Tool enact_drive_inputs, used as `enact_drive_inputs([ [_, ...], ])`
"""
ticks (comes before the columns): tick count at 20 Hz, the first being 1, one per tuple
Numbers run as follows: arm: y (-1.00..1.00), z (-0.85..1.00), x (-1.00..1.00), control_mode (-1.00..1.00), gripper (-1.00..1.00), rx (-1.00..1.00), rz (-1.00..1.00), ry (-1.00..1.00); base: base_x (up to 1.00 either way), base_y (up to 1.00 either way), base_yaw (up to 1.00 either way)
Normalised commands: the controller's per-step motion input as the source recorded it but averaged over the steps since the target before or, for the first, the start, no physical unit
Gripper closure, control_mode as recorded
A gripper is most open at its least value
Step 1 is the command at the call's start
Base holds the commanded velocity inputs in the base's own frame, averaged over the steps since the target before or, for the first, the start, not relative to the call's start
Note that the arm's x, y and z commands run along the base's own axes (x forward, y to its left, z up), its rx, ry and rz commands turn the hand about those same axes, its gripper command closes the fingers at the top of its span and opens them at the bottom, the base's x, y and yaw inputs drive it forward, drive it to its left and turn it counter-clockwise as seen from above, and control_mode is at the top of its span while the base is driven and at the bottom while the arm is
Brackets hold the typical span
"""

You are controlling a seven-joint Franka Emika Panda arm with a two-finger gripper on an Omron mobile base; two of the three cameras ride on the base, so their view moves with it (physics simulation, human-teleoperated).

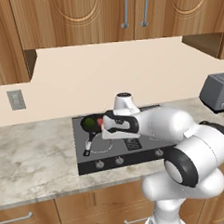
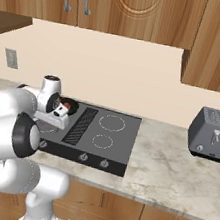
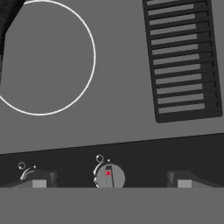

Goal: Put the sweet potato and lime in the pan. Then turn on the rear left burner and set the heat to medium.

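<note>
On the worktop (image 1: pixel 37 155), the pan (image 1: pixel 90 125) is sitting on the stove's (image 1: pixel 111 153) rear left burner, carrying the lime (image 1: pixel 89 122) and the sweet potato (image 1: pixel 100 121). The end effector (image 3: pixel 109 183) is hovering with fingers spread wide, empty, above a knob (image 3: pixel 109 176).

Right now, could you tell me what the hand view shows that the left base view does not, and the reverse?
Hand view alone: the gripper with open jaws straddling a knob marked with a red dot, seen close.

Left base view alone: the pan on the rear left burner holding the lime and the sweet potato, the toaster and the wall outlet.

Both: the cooktop, its central vent grille and a front burner ring.
</note>
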Motion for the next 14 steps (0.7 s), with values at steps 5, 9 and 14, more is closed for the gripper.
enact_drive_inputs([
  [5,0.0,-0.3,-0.03,-1.0,-1.0,0.0,0.0,0.0,0.0,0.0,0.0],
  [9,0.02,-0.28,-0.03,-1.0,-1.0,0.0,0.0,0.0,0.0,0.0,0.0],
  [14,0.02,-0.16,-0.33,-1.0,-1.0,0.0,0.0,0.0,0.0,0.0,0.0],
])
